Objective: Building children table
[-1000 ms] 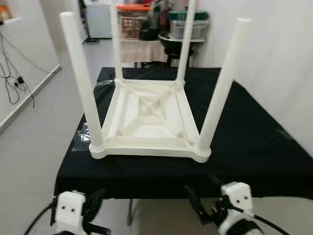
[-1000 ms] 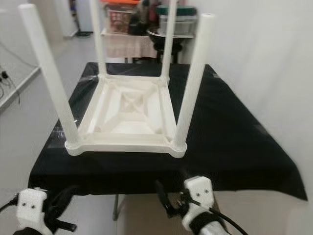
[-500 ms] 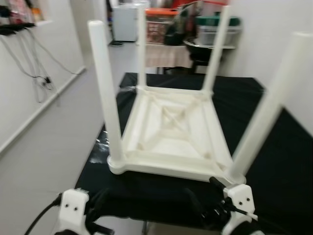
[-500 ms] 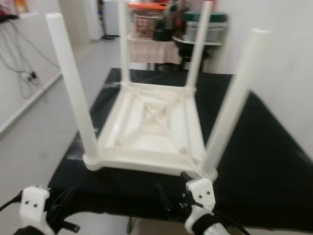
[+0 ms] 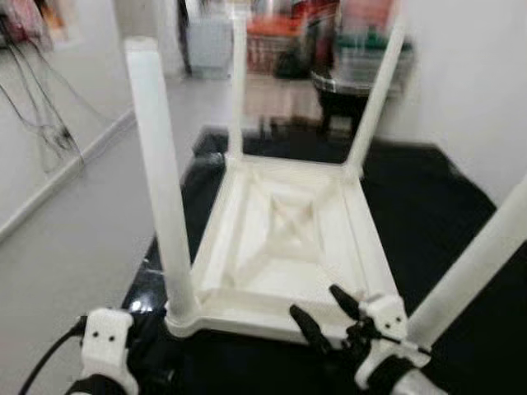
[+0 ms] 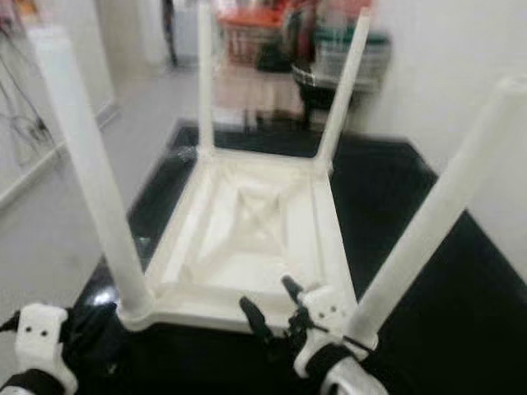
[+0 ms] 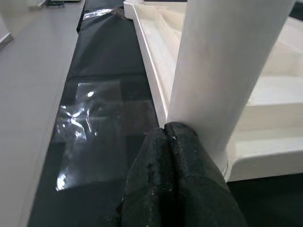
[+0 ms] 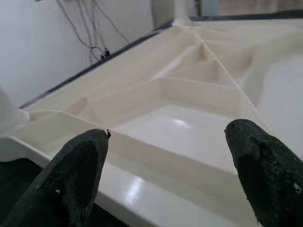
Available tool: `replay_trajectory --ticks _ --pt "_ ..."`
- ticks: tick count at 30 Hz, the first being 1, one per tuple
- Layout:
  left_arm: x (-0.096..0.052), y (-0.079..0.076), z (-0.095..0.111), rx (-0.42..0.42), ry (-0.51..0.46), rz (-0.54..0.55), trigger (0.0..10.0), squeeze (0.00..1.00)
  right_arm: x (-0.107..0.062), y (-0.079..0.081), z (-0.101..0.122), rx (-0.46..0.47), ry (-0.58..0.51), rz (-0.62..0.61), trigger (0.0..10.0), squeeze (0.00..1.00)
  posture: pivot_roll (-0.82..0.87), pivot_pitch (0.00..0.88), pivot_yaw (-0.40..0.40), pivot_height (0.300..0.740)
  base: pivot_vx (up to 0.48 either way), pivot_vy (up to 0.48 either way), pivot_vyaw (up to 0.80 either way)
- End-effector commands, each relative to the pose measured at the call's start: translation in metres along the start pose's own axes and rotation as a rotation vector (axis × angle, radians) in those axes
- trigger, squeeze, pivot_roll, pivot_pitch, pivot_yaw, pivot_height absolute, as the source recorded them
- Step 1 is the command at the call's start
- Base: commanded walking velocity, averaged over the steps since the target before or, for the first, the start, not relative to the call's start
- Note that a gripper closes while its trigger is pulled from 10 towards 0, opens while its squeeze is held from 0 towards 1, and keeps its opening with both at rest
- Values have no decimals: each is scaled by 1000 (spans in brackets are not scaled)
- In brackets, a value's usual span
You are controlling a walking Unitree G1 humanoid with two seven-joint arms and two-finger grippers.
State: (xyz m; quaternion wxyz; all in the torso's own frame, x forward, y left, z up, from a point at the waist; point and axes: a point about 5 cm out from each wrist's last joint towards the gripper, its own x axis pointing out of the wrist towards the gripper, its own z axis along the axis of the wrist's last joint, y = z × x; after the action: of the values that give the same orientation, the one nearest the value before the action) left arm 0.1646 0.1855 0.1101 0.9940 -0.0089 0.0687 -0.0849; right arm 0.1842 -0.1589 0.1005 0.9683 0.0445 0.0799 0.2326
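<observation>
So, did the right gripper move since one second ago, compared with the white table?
Yes. The right gripper went forward and up, from below the black cloth's edge to the near rim of the upside-down white table, fingers open.

Head views bright but motion-blurred, background smeared; glare glints off the black tablecloth [image 7: 90,123]; wrist views stay sharp.

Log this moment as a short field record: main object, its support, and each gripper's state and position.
object: white children's table, upside down, four legs pointing up
support: black-covered table
right gripper: open, at the near rim of the upturned table, fingers spread over the edge
left gripper: shut, fingertips against the base of the near left leg
image quality: head views blurred
</observation>
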Motion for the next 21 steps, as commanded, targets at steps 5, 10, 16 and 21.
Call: replay_trajectory --ticks 5,10,16,21 --pt "5 -2 7 6 -33 -43 10000 1000 1 1 2 18 -3 11 10000 0 -38 0 -33 740 0 0 0" --pt "8 -11 9 5 -28 -174 10000 1000 2 2 2 25 -3 22 10000 0 -44 0 -30 740 0 0 0" --pt "1 -21 7 -19 6 -261 10000 1000 0 3 4 27 -3 30 10000 0 -46 0 -29 740 0 0 0" --pt "4 -13 6 13 6 -234 10000 1000 -1 3 4 25 4 40 10000 0 -54 0 -32 740 0 0 0"
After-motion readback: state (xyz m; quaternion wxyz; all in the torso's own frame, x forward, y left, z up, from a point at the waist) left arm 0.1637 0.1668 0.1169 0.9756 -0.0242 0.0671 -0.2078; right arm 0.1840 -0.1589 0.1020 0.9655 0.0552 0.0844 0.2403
